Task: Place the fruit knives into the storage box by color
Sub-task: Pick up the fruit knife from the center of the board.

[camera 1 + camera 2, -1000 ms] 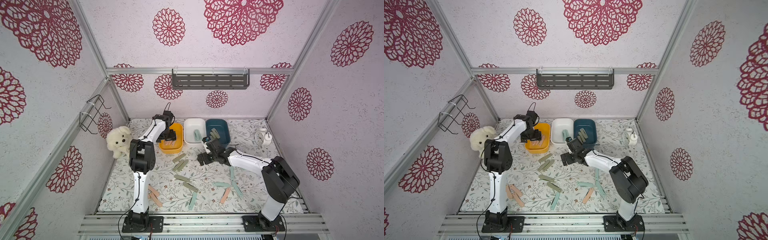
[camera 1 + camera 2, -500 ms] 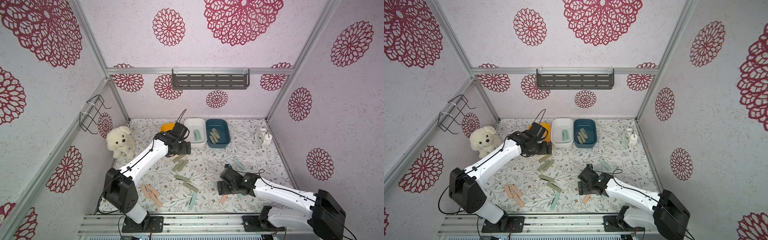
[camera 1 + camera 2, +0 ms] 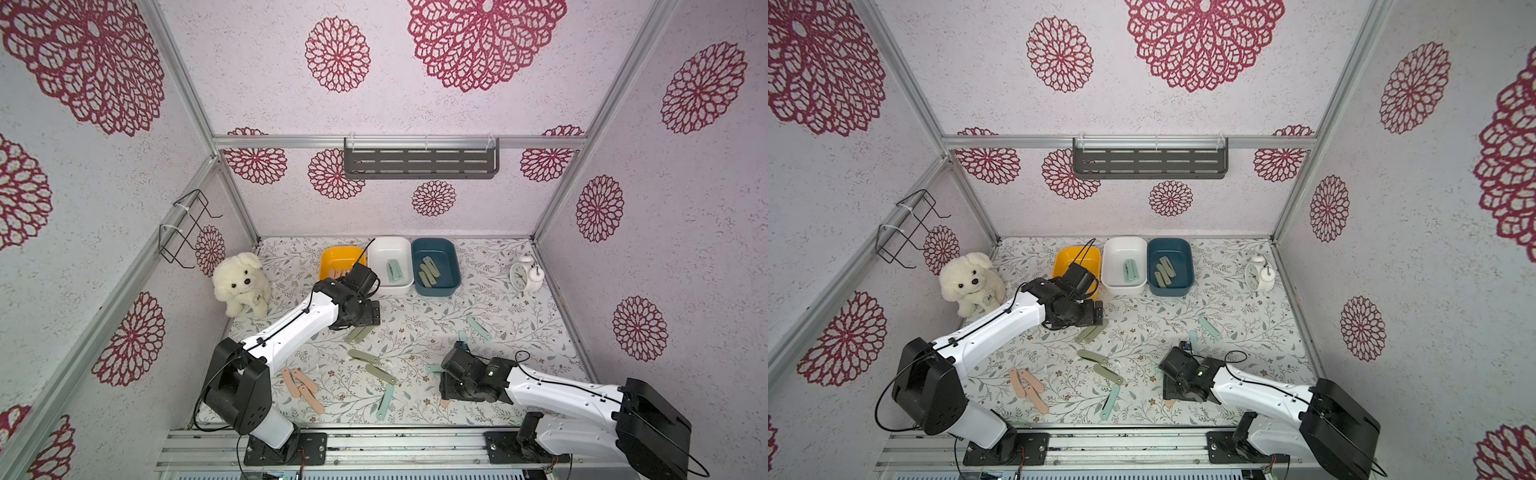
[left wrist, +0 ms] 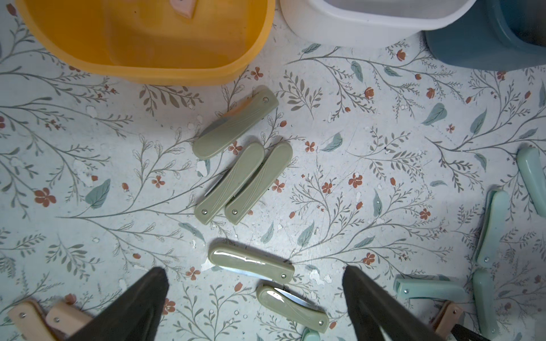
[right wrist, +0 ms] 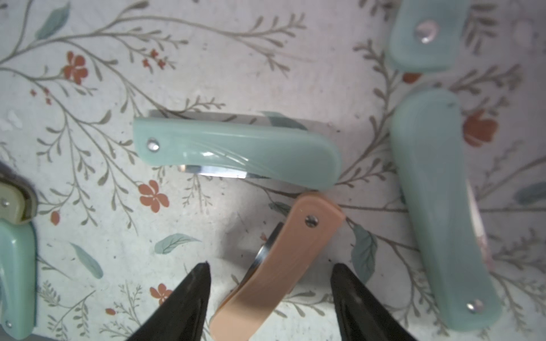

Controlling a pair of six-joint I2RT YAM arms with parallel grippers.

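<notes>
While right claw (image 5: 270, 263) straddles peach knife (image 5: 307, 230) beside mint knife (image 5: 236, 153), jaws apart, close squarely across handle. Left claw (image 4: 254, 268): apart.

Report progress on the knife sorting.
Done: sorted knives sit in the yellow box, white box and blue box. In hand: right gripper straddles a peach knife, not gripped; left gripper hovers open. Left: sage knives, peach knives and mint knives loose on the mat.

Surface: floral-print tabletop (image 3: 519, 299), walled on three sides.
Back row: yellow bin (image 3: 338, 262), white bin (image 3: 388, 249), blue bin (image 3: 440, 253), side by side.
Back corners: plush dog (image 3: 243, 284) left, alarm clock (image 3: 521, 274) right.
Loose, lying flat: sage-green knives (image 3: 363, 356) mid-table; peach knives (image 3: 301, 384) front left; mint knives (image 3: 478, 328) right and front.
</notes>
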